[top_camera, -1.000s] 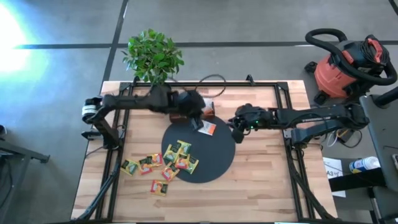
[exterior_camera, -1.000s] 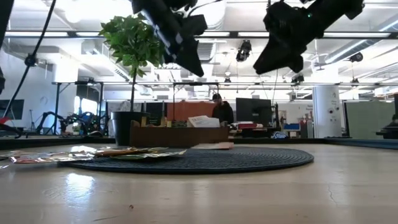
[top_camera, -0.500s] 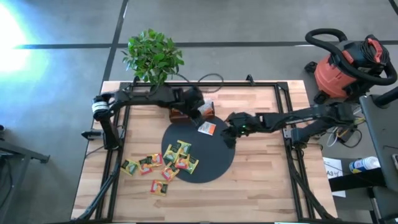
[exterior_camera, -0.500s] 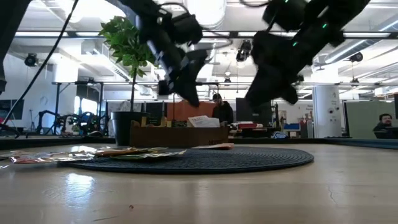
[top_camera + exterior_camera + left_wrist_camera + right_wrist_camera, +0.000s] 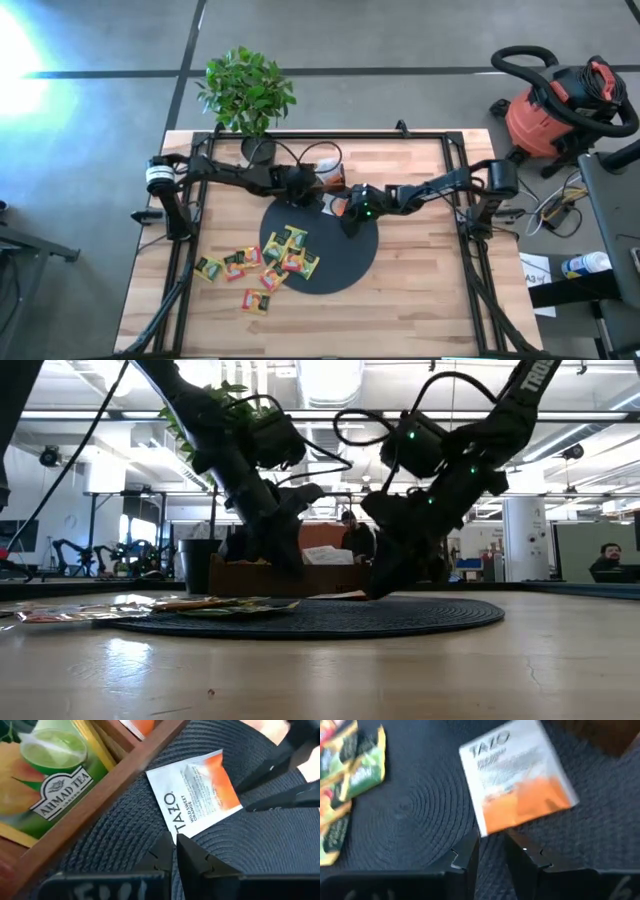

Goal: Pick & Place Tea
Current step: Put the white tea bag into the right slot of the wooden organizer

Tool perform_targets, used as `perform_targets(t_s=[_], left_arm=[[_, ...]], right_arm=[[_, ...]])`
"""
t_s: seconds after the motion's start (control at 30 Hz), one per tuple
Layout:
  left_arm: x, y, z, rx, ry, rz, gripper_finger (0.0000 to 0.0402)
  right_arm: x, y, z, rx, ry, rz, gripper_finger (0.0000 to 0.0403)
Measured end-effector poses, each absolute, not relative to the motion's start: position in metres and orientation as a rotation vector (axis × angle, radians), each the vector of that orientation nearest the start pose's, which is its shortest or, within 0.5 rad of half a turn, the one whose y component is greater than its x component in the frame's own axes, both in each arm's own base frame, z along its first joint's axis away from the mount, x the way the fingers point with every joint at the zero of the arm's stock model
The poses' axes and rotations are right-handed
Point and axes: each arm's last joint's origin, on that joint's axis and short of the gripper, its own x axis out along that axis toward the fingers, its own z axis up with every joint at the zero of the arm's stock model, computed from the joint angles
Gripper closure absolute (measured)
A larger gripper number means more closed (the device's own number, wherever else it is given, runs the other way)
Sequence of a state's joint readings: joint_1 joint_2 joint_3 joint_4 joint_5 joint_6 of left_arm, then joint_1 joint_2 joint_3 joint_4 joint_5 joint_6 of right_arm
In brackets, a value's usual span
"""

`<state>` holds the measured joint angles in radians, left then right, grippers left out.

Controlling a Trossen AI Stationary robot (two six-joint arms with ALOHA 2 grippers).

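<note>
At the far left of the wooden table (image 5: 420,300), a loose heap of tea packets (image 5: 255,268) is lying, green, yellow and orange-red, some on the bare wood and some spilling onto the near-left edge of the black round mat (image 5: 340,265). Behind them a potted plant (image 5: 247,92) is standing at the back edge.

The left arm is reaching in from the left, low over the back edge of the mat. Its claw, the left gripper (image 5: 173,851), is sitting with its two dark fingers pressed together and nothing between them, the tips pointing at a corner of a white-and-orange tea packet (image 5: 195,795) lying flat on the mat. Just beside that packet the brown wooden tray (image 5: 125,775) is sitting against the mat's back edge, and a green packet (image 5: 55,785) is showing inside one of its compartments.

The right arm is stretching in from the right, also low over the mat, so the two claws are meeting near the same packet. The right gripper (image 5: 490,852) is standing with its fingers a little apart, with a narrow gap showing between them, and it is gripping nothing; the white-and-orange packet (image 5: 517,782) is lying just ahead of the tips, flat on the mat. In the low view both claws are hanging down close to the mat's surface.

Off the table at the far right, a red shop vacuum (image 5: 560,105) is sitting on the floor.
</note>
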<state>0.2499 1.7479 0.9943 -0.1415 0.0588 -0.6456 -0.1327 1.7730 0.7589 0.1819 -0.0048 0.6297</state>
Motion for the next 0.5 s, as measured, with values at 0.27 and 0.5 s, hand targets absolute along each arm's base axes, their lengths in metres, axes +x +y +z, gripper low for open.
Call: perform_targets(t_s=[0.27,0.5], left_arm=[[0.333,0.088,0.158,-0.709,0.751,0.531,0.0401],[0.333,0.090,0.158,-0.699,0.750,0.530,0.0401]], right_arm=[[0.318,-0.042,0.110,0.669,0.762,-0.382,0.0330],[0.313,-0.043,0.151,0.675,0.616,-0.391,0.0328]])
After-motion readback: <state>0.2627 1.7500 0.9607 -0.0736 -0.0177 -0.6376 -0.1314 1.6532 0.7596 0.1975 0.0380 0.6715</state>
